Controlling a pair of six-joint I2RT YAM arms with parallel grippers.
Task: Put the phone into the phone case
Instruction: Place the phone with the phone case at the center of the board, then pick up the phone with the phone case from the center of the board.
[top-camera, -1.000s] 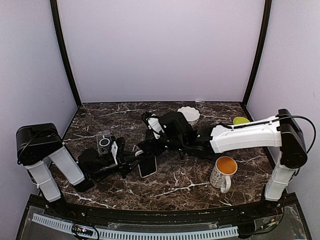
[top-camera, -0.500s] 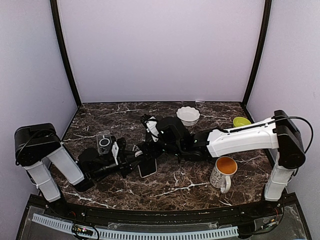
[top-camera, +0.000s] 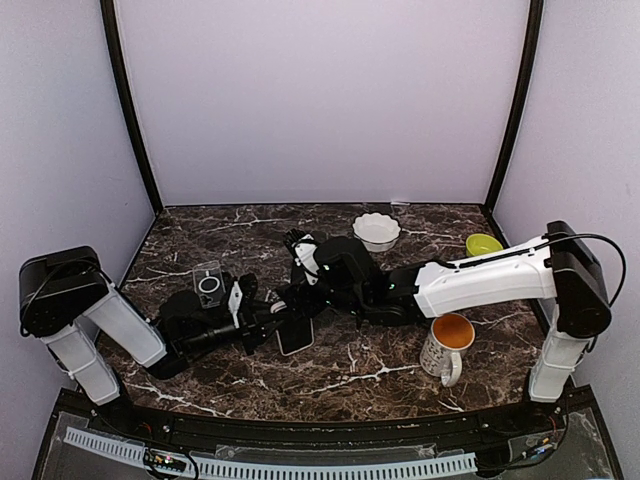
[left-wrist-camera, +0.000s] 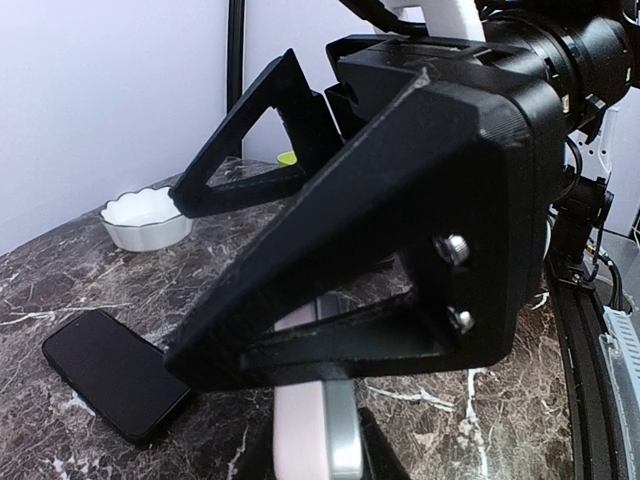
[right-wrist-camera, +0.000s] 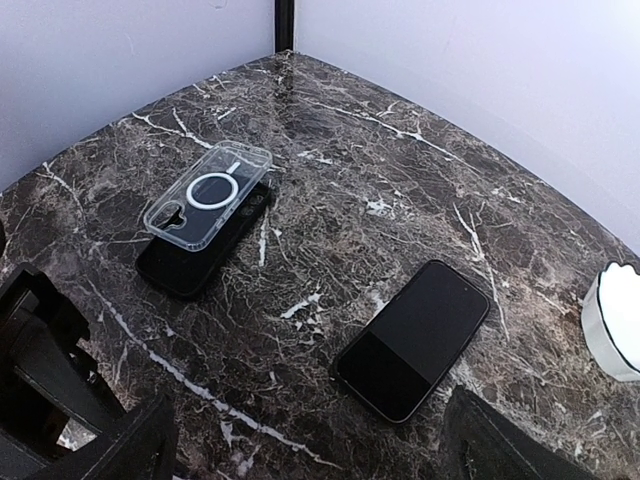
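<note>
The flat black phone (top-camera: 295, 334), its long axis running from the marble worktop's (top-camera: 360, 378) near edge toward its far edge, lies just under the wide-open, empty right pincer (top-camera: 298, 303); the left pincer (top-camera: 270, 325) beside it, barely parted, holds a pinkish-white object.

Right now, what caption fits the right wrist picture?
Black phone lies flat on the marble table, apart from the clear case.

White links (top-camera: 490, 278), black joints (top-camera: 578, 290) — black left tool (left-wrist-camera: 178, 280) bears two screws (left-wrist-camera: 455, 250).

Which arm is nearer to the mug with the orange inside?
Right. The right arm stretches across just behind the mug, close to its rim; the left arm lies beyond the phone, far over on the left.
</note>
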